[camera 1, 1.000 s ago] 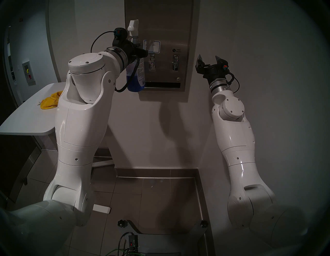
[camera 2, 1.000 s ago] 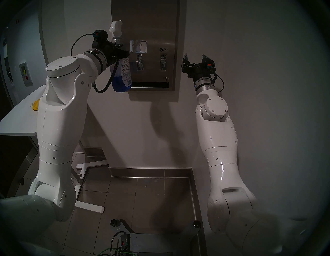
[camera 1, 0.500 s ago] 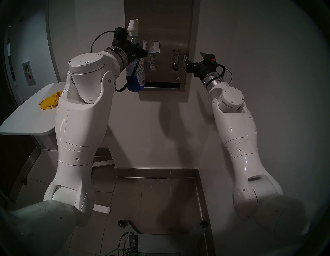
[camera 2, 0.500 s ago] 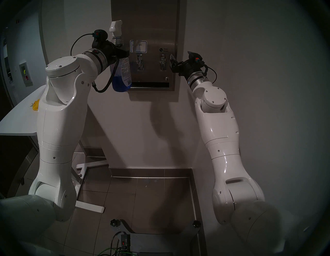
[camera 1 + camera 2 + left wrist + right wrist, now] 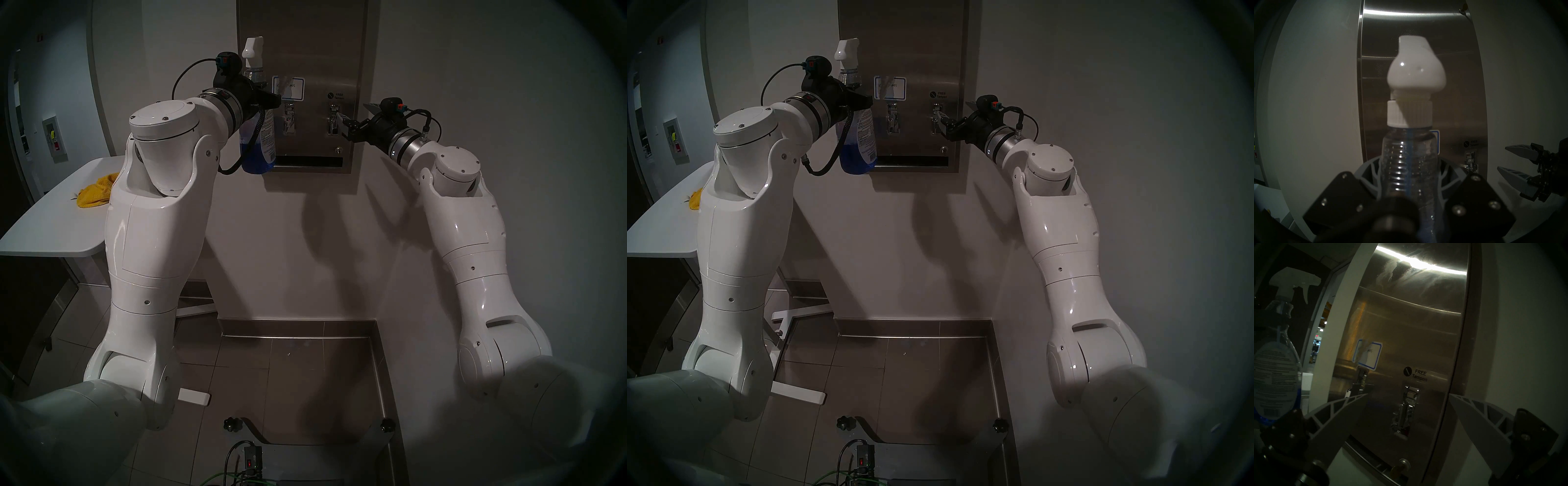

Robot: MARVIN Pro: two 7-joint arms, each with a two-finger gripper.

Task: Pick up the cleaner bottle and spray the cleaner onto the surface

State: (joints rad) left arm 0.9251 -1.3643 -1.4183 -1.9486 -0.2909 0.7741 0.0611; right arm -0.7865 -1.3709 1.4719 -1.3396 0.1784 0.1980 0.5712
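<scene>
My left gripper (image 5: 261, 96) is shut on the cleaner bottle (image 5: 259, 146) just below its neck and holds it upright in front of the dispenser's left edge. The bottle has a white trigger nozzle (image 5: 1415, 67) and blue cleaner (image 5: 254, 159) in its lower part; its label shows in the right wrist view (image 5: 1274, 370). The surface is the steel dispenser front (image 5: 315, 51), with a blue-bordered sticker (image 5: 287, 87), two levers and a dark slot (image 5: 308, 161). White streaks (image 5: 1390, 271) mark its upper part. My right gripper (image 5: 354, 112) is open and empty by the right lever (image 5: 333, 118).
A white table (image 5: 51, 230) with a yellow cloth (image 5: 95, 193) stands at the left, behind my left arm. The pale wall (image 5: 441, 68) surrounds the dispenser. A steel baseboard (image 5: 295, 327) runs along the tiled floor below.
My right arm has swung left toward the dispenser's right lever, turning its open gripper on its side. The left arm and the bottle have not moved.
</scene>
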